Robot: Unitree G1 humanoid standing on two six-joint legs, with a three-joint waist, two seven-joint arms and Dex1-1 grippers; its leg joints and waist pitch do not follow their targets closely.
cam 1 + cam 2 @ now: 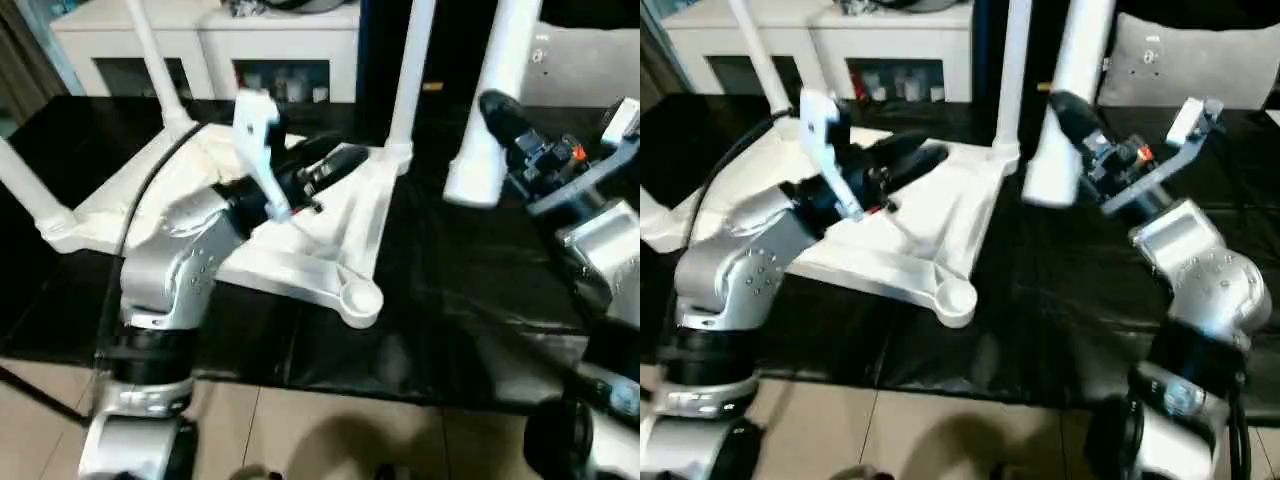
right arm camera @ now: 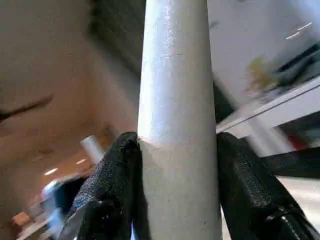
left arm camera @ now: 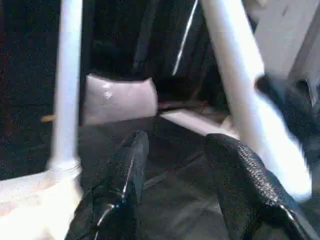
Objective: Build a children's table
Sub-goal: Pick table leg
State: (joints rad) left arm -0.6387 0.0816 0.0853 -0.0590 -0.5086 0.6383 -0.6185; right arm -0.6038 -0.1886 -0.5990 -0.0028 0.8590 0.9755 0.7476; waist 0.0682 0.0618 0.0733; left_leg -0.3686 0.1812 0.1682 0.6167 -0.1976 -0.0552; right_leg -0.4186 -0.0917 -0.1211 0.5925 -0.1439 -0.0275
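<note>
I find the children's table (image 1: 330, 215) lying upside down on the black tabletop (image 1: 470, 310), ribbed underside up, with three legs (image 1: 411, 70) already standing in their corner sockets and the near corner socket (image 1: 360, 298) empty. The right tool (image 1: 1065, 125) is closed on the fourth leg (image 1: 1065, 110); the right wrist view shows both black fingers (image 2: 112, 175) pressed flat against the round shaft, and the leg hangs upright above the tabletop, to the right of the upturned table and apart from it. The left tool (image 3: 175, 175) stands about half open with nothing between its fingers, hovering over the underside of the table. In my judgement the leg is light, stiff and hollow plastic, smooth and tapered, so it may slide or twist in a two-finger grip; holding it low, close to the thick end as now, gives the best control for seating it. The table is light and likely to skate on the black cover, so I would brace it with the left tool near the empty socket while pressing down.
</note>
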